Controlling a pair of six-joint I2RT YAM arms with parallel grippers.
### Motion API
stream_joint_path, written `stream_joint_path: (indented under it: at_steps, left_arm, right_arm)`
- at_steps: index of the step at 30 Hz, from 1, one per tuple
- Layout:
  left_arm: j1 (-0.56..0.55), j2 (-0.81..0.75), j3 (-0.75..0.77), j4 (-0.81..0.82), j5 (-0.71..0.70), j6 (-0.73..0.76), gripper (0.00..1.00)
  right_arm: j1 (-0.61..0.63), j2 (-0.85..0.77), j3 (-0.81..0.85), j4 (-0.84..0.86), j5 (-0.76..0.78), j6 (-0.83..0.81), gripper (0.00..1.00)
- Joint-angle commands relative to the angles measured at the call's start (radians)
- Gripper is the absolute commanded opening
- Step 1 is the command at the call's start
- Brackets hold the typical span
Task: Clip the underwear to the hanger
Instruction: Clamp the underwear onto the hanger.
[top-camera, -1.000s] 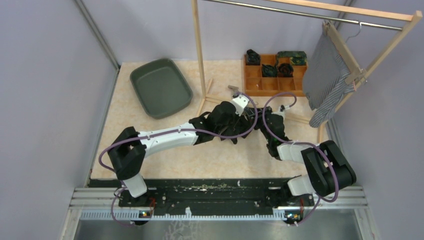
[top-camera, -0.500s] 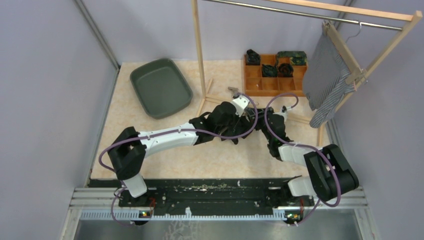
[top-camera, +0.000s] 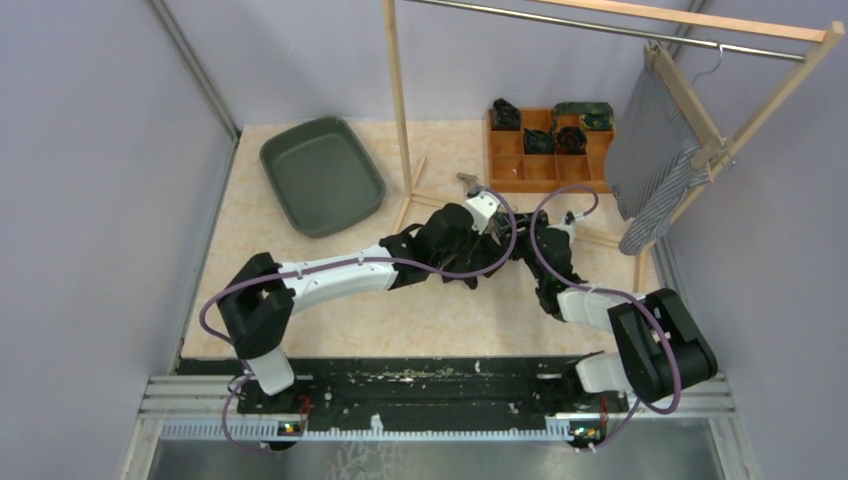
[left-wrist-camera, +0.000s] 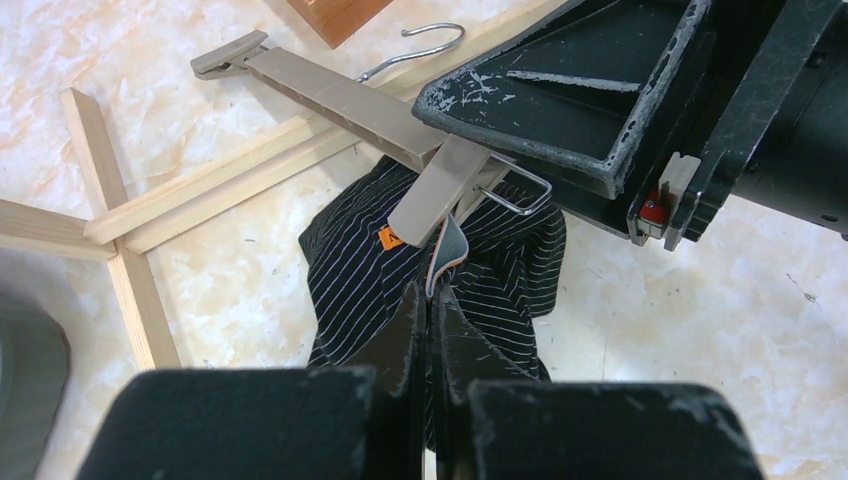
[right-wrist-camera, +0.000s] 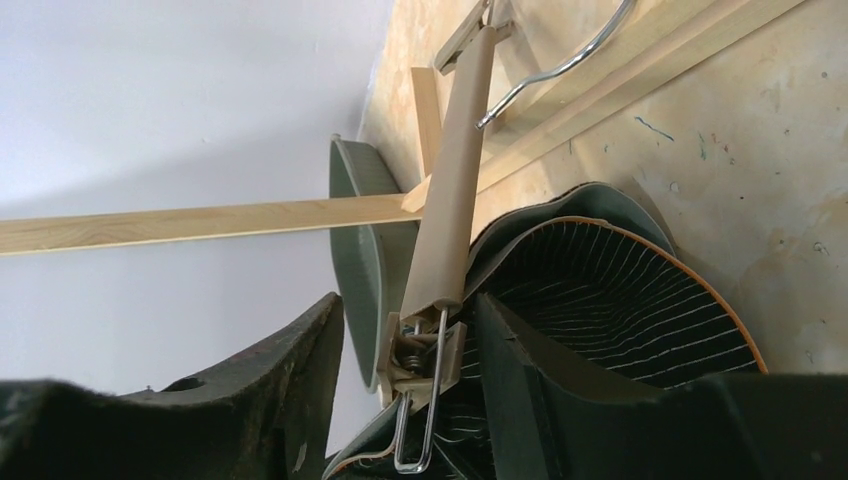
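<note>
- The left tool is closed, pinching the grey, orange-edged waistband of the underwear between its tips.
- The underwear, black with thin pale stripes, hangs from the left tool above the worktop.
- The right tool is open, with a finger on each side of the hanger's clip and a gap showing on both sides.
- The hanger lies slantwise, its clip end over the underwear and its bar crossing the foot battens of the wooden rack.
- Behind it, a wooden compartment box holds dark folded pieces in its farther compartments.
- A green tub sits far left.
- A grey striped garment hangs from the rack at right.
- In the top view the crowded arms hide the underwear.
</note>
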Motion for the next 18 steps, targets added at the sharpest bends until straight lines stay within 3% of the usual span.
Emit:
stream_joint_path:
  at_steps: [1,4,6,7,18]
  left_arm:
    - [-0.001,0.014,0.031,0.011,0.001,-0.008,0.00]
    - [-0.001,0.016,0.032,0.010,-0.001,-0.007,0.00]
    - [-0.001,0.017,0.032,0.010,0.000,-0.007,0.00]
    - [-0.001,0.017,0.032,0.010,-0.001,-0.007,0.00]
    - [-0.002,0.020,0.043,0.005,0.007,-0.011,0.00]
  right_arm:
    - [-0.009,-0.014,0.047,0.044,-0.001,-0.011,0.50]
    - [-0.009,-0.015,0.043,0.047,0.003,-0.008,0.37]
    - [-0.009,-0.019,0.040,0.046,0.006,-0.005,0.18]
    - [-0.009,-0.021,0.041,0.042,0.007,-0.004,0.00]
    - [-0.009,-0.066,0.035,-0.009,0.044,0.003,0.00]
